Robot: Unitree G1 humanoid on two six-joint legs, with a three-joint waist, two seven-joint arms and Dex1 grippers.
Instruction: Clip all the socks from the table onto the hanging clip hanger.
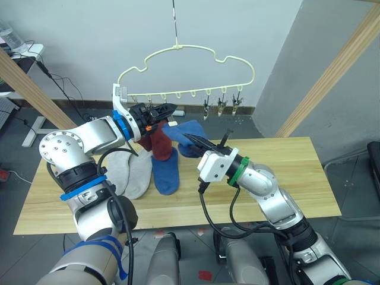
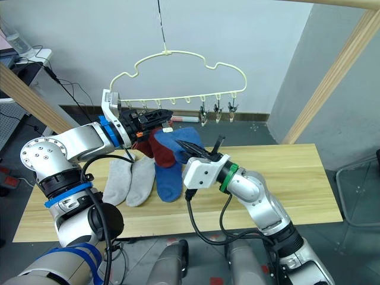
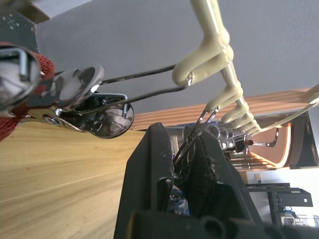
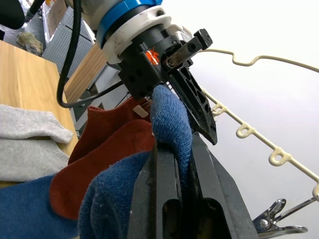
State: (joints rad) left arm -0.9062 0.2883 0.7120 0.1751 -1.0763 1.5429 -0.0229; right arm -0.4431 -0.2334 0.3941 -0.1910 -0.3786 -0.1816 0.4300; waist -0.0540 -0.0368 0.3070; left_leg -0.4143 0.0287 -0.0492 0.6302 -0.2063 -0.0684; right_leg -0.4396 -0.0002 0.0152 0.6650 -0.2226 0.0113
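The pale-yellow clip hanger (image 1: 184, 50) hangs above the table (image 1: 285, 172). My left gripper (image 1: 169, 109) is raised to its left clips and is shut on one metal clip (image 3: 187, 149). A neighbouring clip (image 3: 75, 94) holds rust red fabric, and the red socks (image 1: 157, 142) hang just below. My right gripper (image 1: 193, 139) is shut on a blue sock (image 4: 169, 112) and holds it up close under the left fingers. Another blue sock (image 1: 166, 172) and two light grey socks (image 1: 133, 172) lie on the table.
Three bare clips (image 1: 222, 107) dangle at the hanger's right end. Slanted wooden poles (image 1: 332, 71) of a frame rise on both sides of the table. The right half of the tabletop is bare wood.
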